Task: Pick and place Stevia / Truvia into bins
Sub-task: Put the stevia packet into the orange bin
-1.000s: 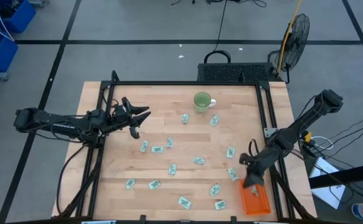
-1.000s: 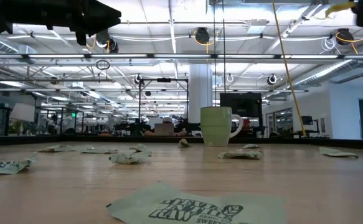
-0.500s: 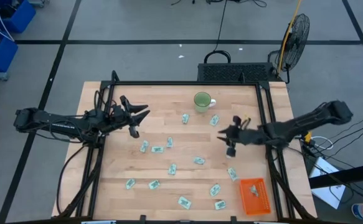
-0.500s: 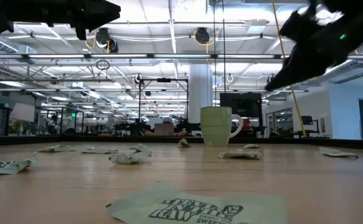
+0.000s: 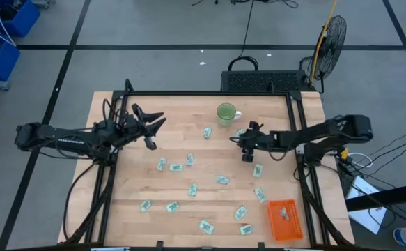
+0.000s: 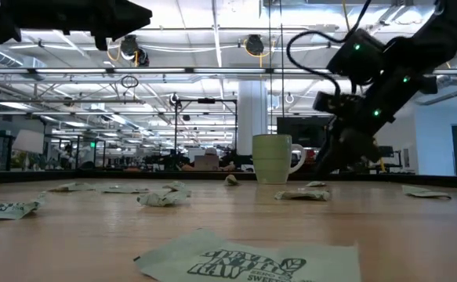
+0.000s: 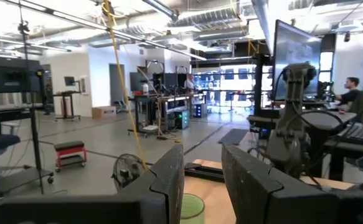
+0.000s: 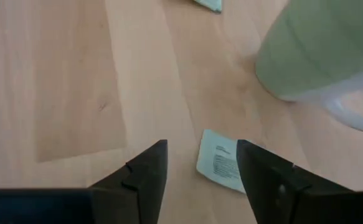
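Beside the mug (image 5: 225,113), your right gripper (image 5: 245,144) fingers apart above a sachet (image 8: 220,161) only its wrist view shows clearly, orange tray (image 5: 285,219) hidden from the low view, left gripper (image 5: 151,129) spread too, idle.

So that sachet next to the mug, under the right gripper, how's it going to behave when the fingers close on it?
The sachet looks thin and flat, so probably light and floppy, hard to get under. On the smooth wooden table it may slide rather than lift. The open right gripper straddles it, near the mug.

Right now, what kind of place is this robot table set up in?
Probably a large open robotics lab or workshop: exposed ceiling ducts and strip lights, rows of workbenches with monitors, a person seated at a desk, and a floor fan beside the wooden table.
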Available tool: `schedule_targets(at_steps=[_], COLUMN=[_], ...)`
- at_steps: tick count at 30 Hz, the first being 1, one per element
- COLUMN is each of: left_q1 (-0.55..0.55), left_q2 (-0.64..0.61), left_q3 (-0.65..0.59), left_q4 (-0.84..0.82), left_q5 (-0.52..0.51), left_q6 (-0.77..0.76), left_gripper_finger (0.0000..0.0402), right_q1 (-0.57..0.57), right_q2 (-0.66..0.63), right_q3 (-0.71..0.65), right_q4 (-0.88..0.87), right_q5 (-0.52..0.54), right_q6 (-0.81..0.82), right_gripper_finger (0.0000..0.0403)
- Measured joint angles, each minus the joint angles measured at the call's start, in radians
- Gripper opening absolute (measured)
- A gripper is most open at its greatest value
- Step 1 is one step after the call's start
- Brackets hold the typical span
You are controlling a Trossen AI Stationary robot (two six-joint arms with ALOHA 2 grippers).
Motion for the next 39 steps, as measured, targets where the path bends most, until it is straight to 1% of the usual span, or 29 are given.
schedule_targets(at_steps=[6, 10, 13, 17, 20, 23, 26, 29, 35, 37, 39], left_q1=[0.016, 0.016, 0.016, 0.016, 0.016, 0.016, 0.016, 0.016, 0.016, 0.016, 0.016], left_q2=[0.0, 0.0, 0.0, 0.0, 0.0, 0.0, 0.0, 0.0, 0.0, 0.0, 0.0], left_q3=[0.0, 0.0, 0.0, 0.0, 0.0, 0.0, 0.0, 0.0, 0.0, 0.0, 0.0], left_q4=[-0.001, -0.002, -0.003, -0.003, -0.003, -0.003, -0.003, -0.003, -0.003, -0.003, -0.003], left_q5=[0.001, 0.001, 0.001, 0.001, 0.002, 0.002, 0.003, 0.003, 0.004, 0.004, 0.004], left_q6=[0.0, 0.0, -0.002, -0.001, -0.003, -0.004, -0.008, -0.008, -0.009, -0.012, -0.012], left_gripper_finger=[0.0113, 0.0113, 0.0113, 0.0113, 0.0113, 0.0113, 0.0113, 0.0113, 0.0113, 0.0113, 0.0113], right_q1=[-0.041, -0.07, -0.09, -0.116, -0.141, -0.158, -0.16, -0.158, -0.138, -0.112, -0.076], right_q2=[0.082, 0.095, 0.096, 0.096, 0.095, 0.095, 0.095, 0.095, 0.066, 0.03, -0.013], right_q3=[0.001, 0.002, 0.002, 0.002, 0.003, 0.004, 0.003, 0.003, -0.001, -0.006, -0.004], right_q4=[0.029, 0.042, 0.036, 0.018, -0.028, -0.07, -0.06, -0.045, -0.032, -0.052, -0.057], right_q5=[-0.001, -0.004, -0.012, -0.017, -0.017, -0.014, -0.034, -0.047, -0.044, -0.016, 0.036], right_q6=[0.002, -0.029, -0.033, -0.038, 0.027, 0.055, 0.058, 0.058, 0.074, 0.073, 0.075], right_gripper_finger=[0.0179, 0.0177, 0.0167, 0.0133, 0.0102, 0.0077, 0.0049, 0.0011, 0.0001, 0.0001, 0.0001])
